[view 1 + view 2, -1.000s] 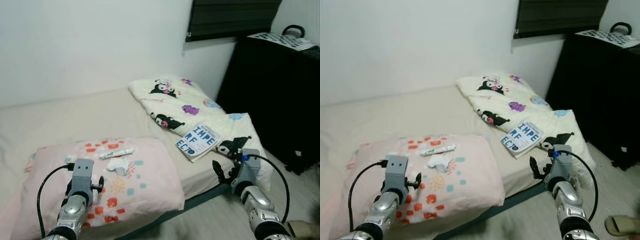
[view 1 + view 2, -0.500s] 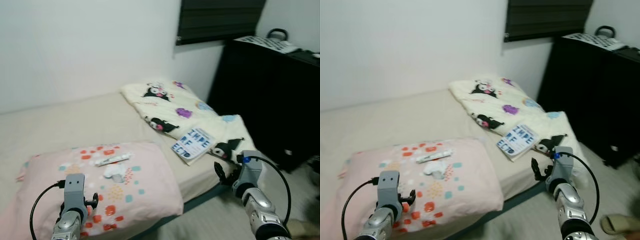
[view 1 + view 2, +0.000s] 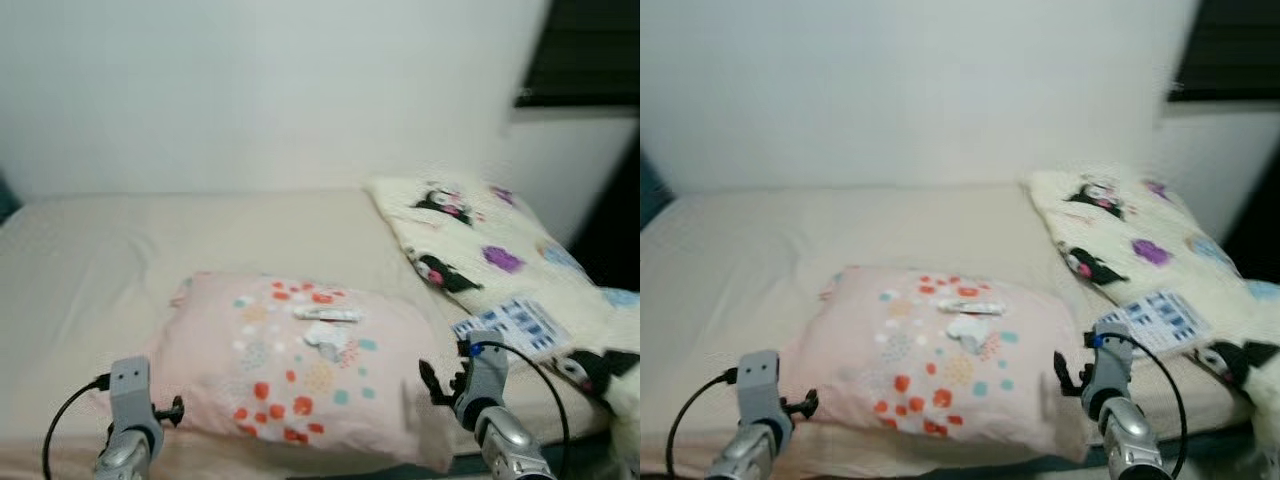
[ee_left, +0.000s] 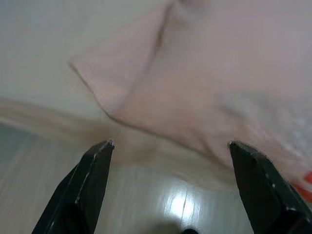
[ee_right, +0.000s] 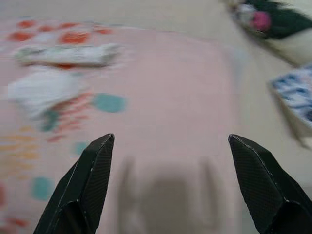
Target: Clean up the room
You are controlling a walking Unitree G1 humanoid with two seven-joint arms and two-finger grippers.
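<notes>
A pink pillow [image 3: 290, 390] with coloured spots lies on the bed in front of me. On it rest a white tube [image 3: 328, 314] and a crumpled white tissue [image 3: 326, 340]. In the right wrist view the tube [image 5: 68, 54] and tissue [image 5: 41, 90] lie beyond my open right gripper [image 5: 170, 138], which hovers over the pillow's near right part with nothing between its fingers. My left gripper [image 4: 169, 144] is open and empty by the pillow's [image 4: 204, 87] near left corner, above the floor. A blue-and-white book [image 3: 510, 325] lies on the cream cartoon blanket [image 3: 470, 225] at the right.
The beige mattress [image 3: 120, 260] stretches to the left and behind the pillow, against a white wall. A dark window blind [image 3: 590, 60] and dark furniture sit at the far right. Pale floor [image 4: 146, 195] runs along the bed's near edge.
The camera has swung left, so the pillow now sits in the middle and the dark cabinet has mostly left the picture. Both grippers stay low and open.
</notes>
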